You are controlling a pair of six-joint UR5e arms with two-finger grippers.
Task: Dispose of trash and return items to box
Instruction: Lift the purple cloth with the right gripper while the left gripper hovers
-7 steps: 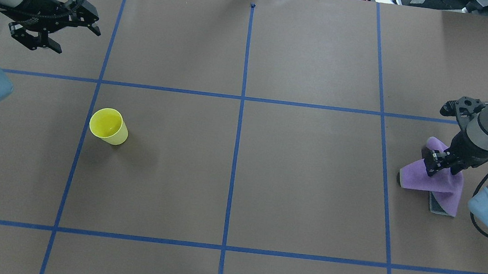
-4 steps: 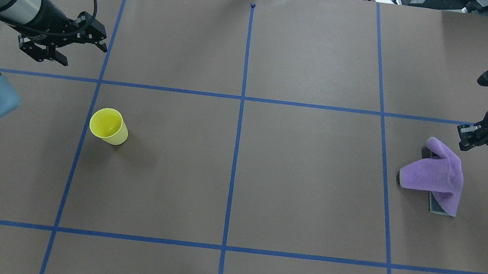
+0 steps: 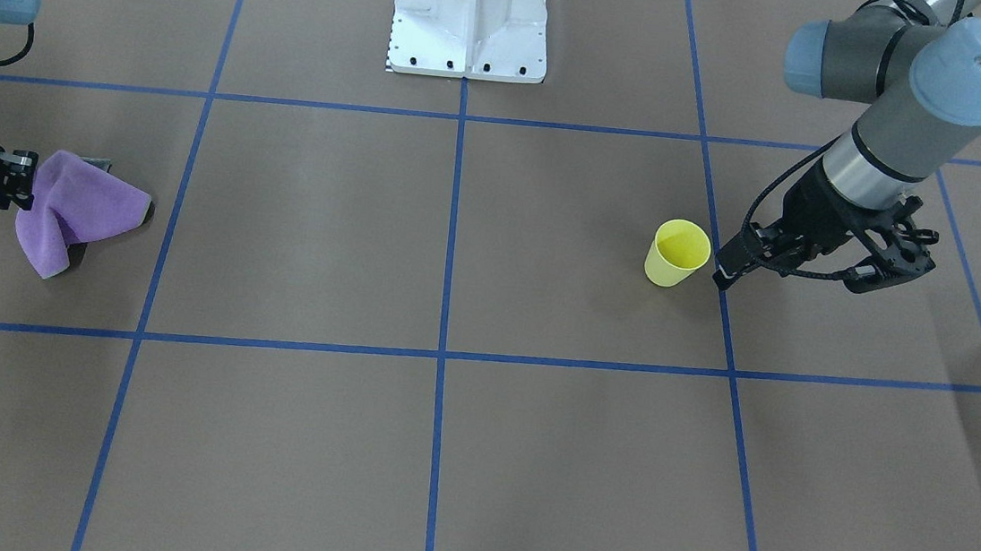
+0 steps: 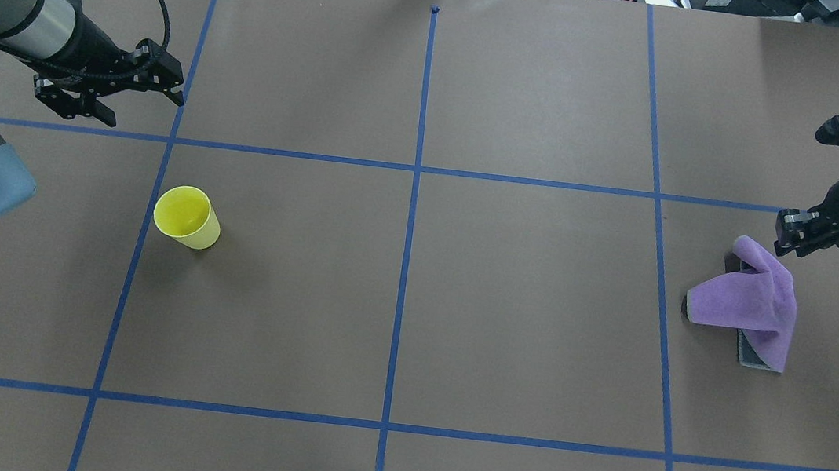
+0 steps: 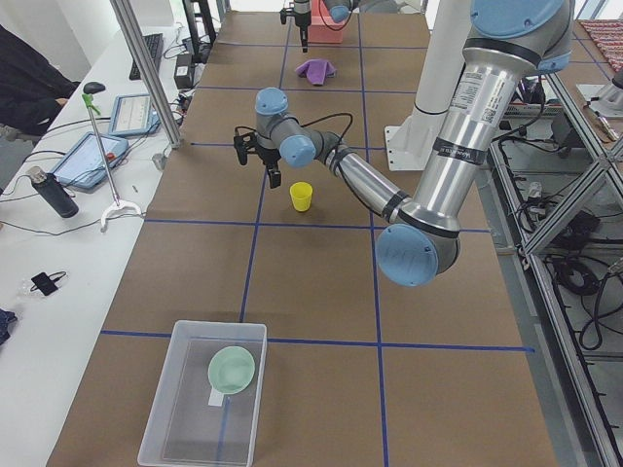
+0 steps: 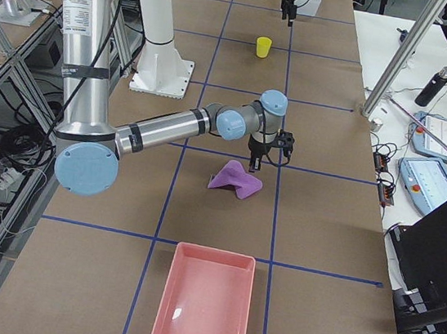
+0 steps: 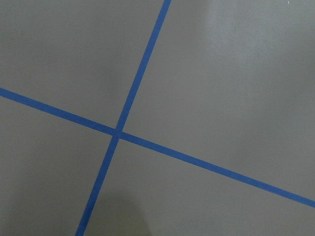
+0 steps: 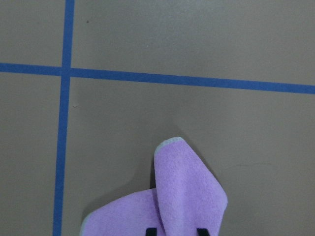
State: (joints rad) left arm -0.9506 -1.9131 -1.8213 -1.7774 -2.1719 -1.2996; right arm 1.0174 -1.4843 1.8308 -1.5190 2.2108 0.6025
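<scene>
Two sets of fingers hold nothing. My left fingers (image 4: 168,84) hang spread above the surface (image 4: 521,318), beyond the cup (image 4: 188,217) and apart from it. My right fingers (image 4: 789,234) are parted, well above a fuzzy purple cloth (image 4: 755,305). The yellow tapered cup stands upright beside a blue tape line (image 4: 143,236), with wide bare brown paper between it and the cloth. The smooth pale green bowl (image 5: 232,371) lies inside the frosted, round-cornered box (image 5: 161,418) near the surface's left end.

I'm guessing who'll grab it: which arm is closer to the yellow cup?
Left. Left gripper hangs just beyond the cup; right gripper is far across, above the purple cloth.
</scene>
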